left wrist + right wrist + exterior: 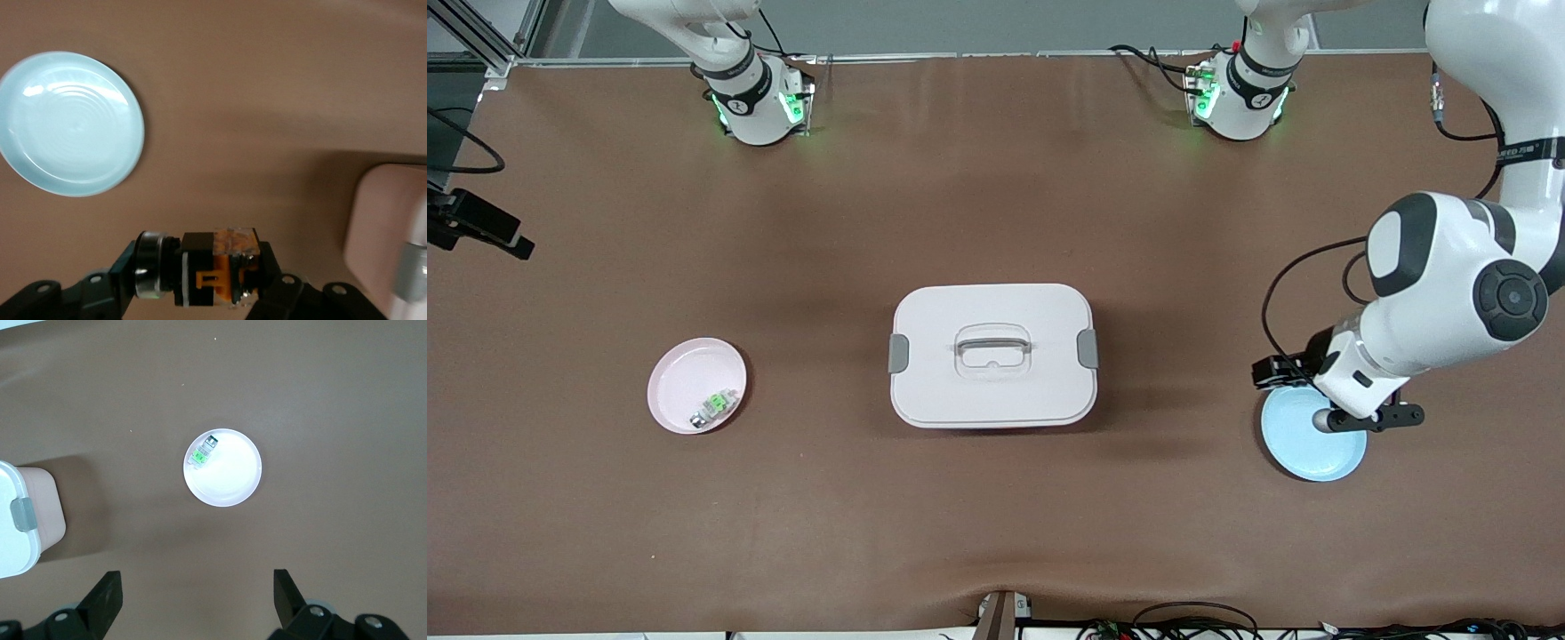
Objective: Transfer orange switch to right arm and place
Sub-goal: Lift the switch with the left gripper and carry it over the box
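Observation:
The orange switch [212,267], black with an orange middle and a silvery end, is clamped lengthwise in my left gripper [200,275], which is shut on it. In the front view my left gripper [1360,418] hangs over the light blue plate [1307,458] at the left arm's end of the table. The left wrist view shows that blue plate [67,127] bare. My right gripper [198,583] is open with nothing between its fingers, high over the pink plate [233,487]. It is at the left edge of the front view.
A white lidded box [992,356] with grey clasps and a handle stands mid-table. The pink plate [680,382] lies toward the right arm's end and holds a tiny green-and-white component [713,407]. Brown tabletop lies bare around both plates.

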Action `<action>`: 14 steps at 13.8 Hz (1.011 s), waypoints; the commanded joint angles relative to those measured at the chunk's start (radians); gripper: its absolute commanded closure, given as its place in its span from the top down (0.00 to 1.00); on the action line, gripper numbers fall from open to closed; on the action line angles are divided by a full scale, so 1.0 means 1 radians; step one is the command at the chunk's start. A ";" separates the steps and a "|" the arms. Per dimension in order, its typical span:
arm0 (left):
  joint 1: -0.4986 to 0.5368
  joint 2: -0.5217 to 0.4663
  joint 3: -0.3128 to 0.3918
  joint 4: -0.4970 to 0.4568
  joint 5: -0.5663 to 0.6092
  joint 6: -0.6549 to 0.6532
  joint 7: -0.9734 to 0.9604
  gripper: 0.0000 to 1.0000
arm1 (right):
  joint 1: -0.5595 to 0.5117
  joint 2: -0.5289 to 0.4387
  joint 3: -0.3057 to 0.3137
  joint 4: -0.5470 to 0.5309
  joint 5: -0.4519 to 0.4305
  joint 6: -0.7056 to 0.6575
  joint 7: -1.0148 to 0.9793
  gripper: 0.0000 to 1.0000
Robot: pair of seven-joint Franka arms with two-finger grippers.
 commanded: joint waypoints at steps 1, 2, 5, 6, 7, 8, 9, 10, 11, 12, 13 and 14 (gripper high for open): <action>0.003 -0.015 -0.048 0.032 -0.042 -0.052 -0.107 0.03 | -0.013 0.055 0.008 0.017 0.022 0.001 -0.001 1.00; 0.008 -0.021 -0.079 0.034 -0.044 -0.054 -0.153 0.03 | -0.008 0.089 0.009 0.017 0.021 0.002 0.002 1.00; 0.008 -0.022 -0.144 0.069 -0.100 -0.060 -0.279 0.03 | 0.018 0.178 0.012 0.014 0.022 0.071 -0.007 1.00; 0.002 -0.021 -0.159 0.084 -0.119 -0.060 -0.326 0.03 | 0.032 0.178 0.014 0.014 0.015 0.070 -0.010 1.00; -0.001 -0.021 -0.180 0.097 -0.127 -0.060 -0.383 0.03 | 0.049 0.178 0.014 0.015 0.012 0.065 -0.010 1.00; -0.004 -0.019 -0.202 0.101 -0.125 -0.060 -0.442 0.03 | 0.056 0.177 0.014 0.015 0.012 0.064 -0.018 1.00; -0.006 -0.016 -0.229 0.105 -0.125 -0.060 -0.504 0.03 | 0.066 0.175 0.014 0.012 0.010 0.059 -0.041 1.00; -0.007 -0.013 -0.255 0.105 -0.125 -0.060 -0.561 0.03 | 0.070 0.174 0.014 0.014 0.007 0.042 -0.042 1.00; -0.007 -0.010 -0.278 0.105 -0.125 -0.058 -0.610 0.03 | 0.070 0.174 0.014 0.017 0.007 0.042 -0.049 1.00; -0.007 -0.009 -0.301 0.105 -0.127 -0.058 -0.656 0.03 | 0.063 0.175 0.014 0.017 0.021 0.041 -0.049 1.00; -0.009 -0.006 -0.323 0.105 -0.134 -0.057 -0.708 0.03 | 0.064 0.174 0.012 0.015 0.022 0.036 -0.050 1.00; -0.018 -0.006 -0.335 0.105 -0.140 -0.054 -0.760 0.03 | 0.072 0.169 0.014 0.014 0.022 0.021 -0.032 1.00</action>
